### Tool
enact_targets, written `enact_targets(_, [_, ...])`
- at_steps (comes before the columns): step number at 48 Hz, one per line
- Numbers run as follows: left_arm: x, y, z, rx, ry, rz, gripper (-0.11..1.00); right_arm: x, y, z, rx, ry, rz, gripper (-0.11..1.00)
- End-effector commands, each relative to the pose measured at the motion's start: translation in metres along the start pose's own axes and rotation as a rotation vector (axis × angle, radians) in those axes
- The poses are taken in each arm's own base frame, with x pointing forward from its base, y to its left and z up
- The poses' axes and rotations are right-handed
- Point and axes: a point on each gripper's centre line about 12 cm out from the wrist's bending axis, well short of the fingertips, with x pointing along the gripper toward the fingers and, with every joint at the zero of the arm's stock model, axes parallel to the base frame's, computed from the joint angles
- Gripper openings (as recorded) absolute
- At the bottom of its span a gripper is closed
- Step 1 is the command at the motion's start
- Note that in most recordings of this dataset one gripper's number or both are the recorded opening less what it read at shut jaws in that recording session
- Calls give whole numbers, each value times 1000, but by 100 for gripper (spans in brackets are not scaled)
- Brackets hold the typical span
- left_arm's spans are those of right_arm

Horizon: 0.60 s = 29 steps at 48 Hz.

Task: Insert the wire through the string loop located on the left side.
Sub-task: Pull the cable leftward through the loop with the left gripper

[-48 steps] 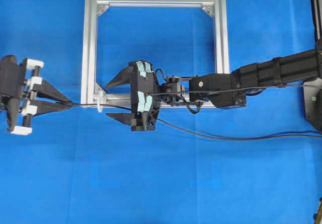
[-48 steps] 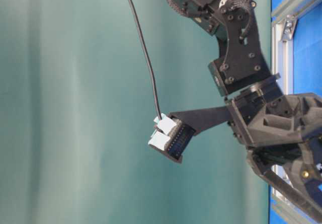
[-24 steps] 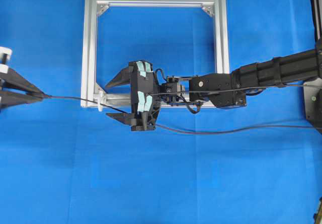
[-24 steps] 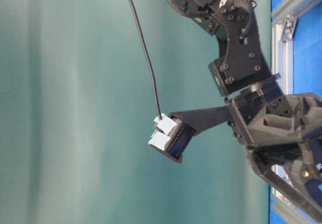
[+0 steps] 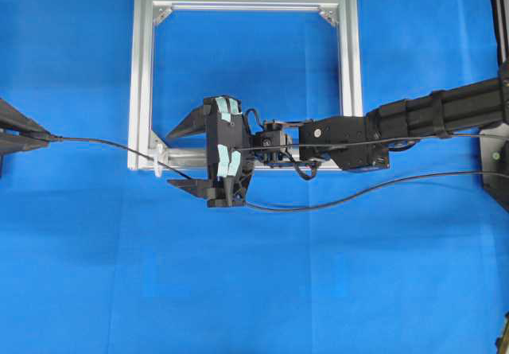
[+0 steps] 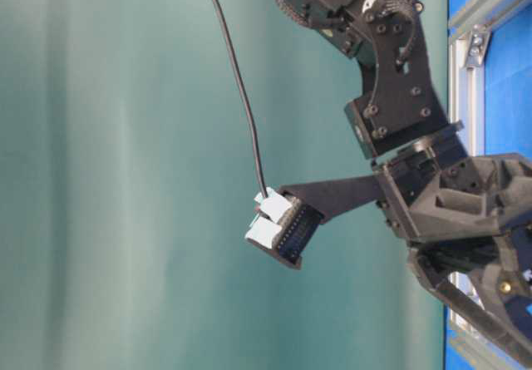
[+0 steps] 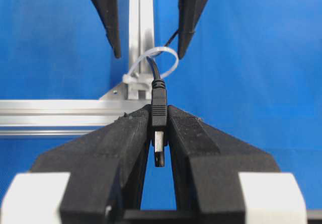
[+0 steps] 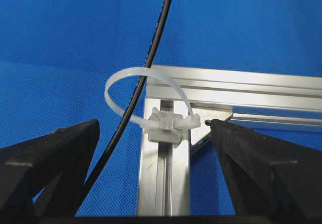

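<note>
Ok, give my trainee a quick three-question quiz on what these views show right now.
1. True or false: the wire already passes through the loop.
2. Which gripper holds the plug?
A. left gripper
B. right gripper
C. neither
3. Fill in: the right gripper's jaws are ____.

Key: 1 true. The right wrist view shows the wire running through the loop at the frame corner. 2 A. Its fingers pinch the plug. 3 open, one either side of the loop, touching nothing.
</note>
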Motion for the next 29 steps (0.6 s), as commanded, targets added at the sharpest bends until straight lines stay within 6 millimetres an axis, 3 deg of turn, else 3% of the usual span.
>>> enact_targets(1, [0,-1,7,8,-15,-4,8,-3,1,14,3,-35,2,94])
enact_targets(29, [-1,-1,7,5,-15,-4,9,-3,1,15,3,-38,2,94])
